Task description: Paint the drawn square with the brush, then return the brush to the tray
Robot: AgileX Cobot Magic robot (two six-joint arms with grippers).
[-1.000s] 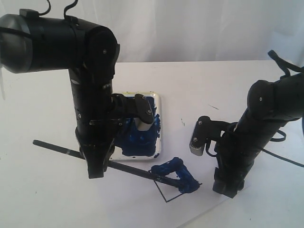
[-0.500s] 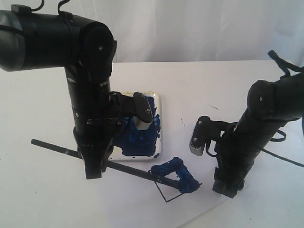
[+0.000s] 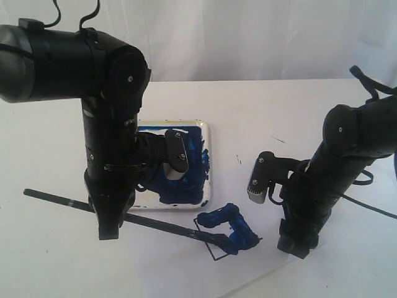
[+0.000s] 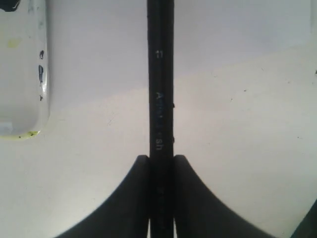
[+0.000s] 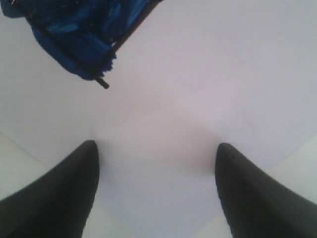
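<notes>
Black, long, thin brush [image 3: 161, 225], pinched by the left gripper [image 4: 161, 159], runs left to right, bristles on the blue-smeared outlined square [image 3: 239, 236]; right gripper [image 5: 156, 148] stands open, empty.

Your robot's left arm [image 3: 111, 130] was glossy black, grey at its rounded upper end, with small silver screws [image 3: 129, 78] and thin black cables [image 3: 57, 11] looping above. Its right arm [image 3: 338, 155] was black too, carrying a silver-faced camera block [image 3: 256, 189]. The left end effector [image 4: 161, 159] and right end effector [image 5: 156, 148] had tapered black fingers [image 5: 64, 193].

White table [image 3: 279, 112]: tray [image 3: 208, 162], paper sheet [image 3: 167, 267]
</notes>
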